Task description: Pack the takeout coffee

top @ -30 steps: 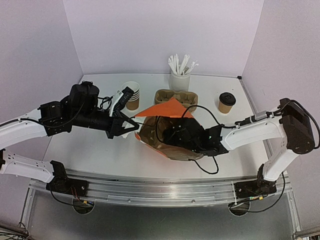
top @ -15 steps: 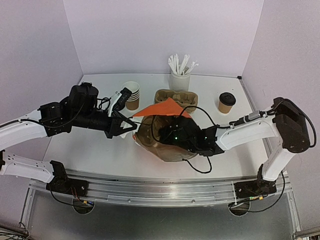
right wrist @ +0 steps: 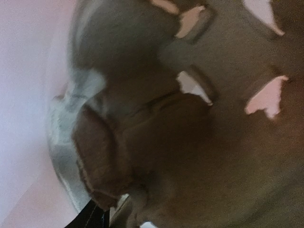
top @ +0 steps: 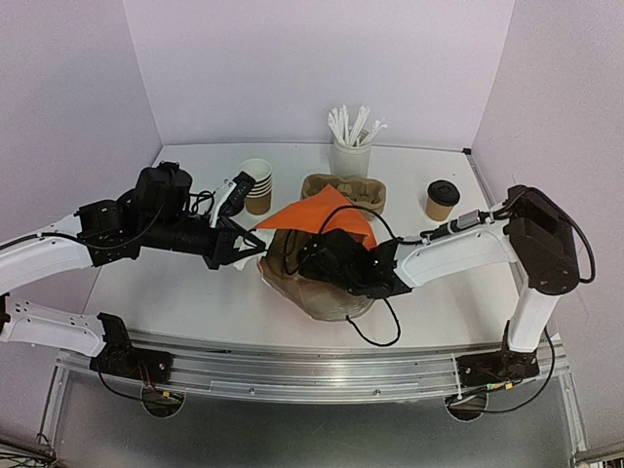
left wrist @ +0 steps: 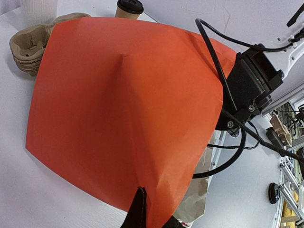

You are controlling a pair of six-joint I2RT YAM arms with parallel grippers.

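The takeout coffee (top: 442, 200), a brown paper cup with a black lid, stands alone at the back right of the table and shows at the top of the left wrist view (left wrist: 129, 8). An orange paper bag (top: 322, 216) with a kraft-coloured inside lies at mid-table. My left gripper (top: 255, 237) is shut on the bag's orange edge (left wrist: 142, 142) and holds the flap up. My right arm's wrist (top: 343, 263) reaches into the bag's mouth, its fingertips hidden. A blurred brown pulp cup carrier (right wrist: 190, 118) fills the right wrist view, which does not show how the jaws stand.
A stack of lidless brown cups (top: 257, 185) stands at the back left. Stacked pulp carriers (top: 343, 187) sit behind the bag. Behind them is a white holder full of white sticks (top: 352, 146). Purple walls close in the table on three sides.
My right arm has pushed leftward, deeper into the bag. The bag's body has bunched up and shifted left. The left gripper has kept its hold on the orange flap.
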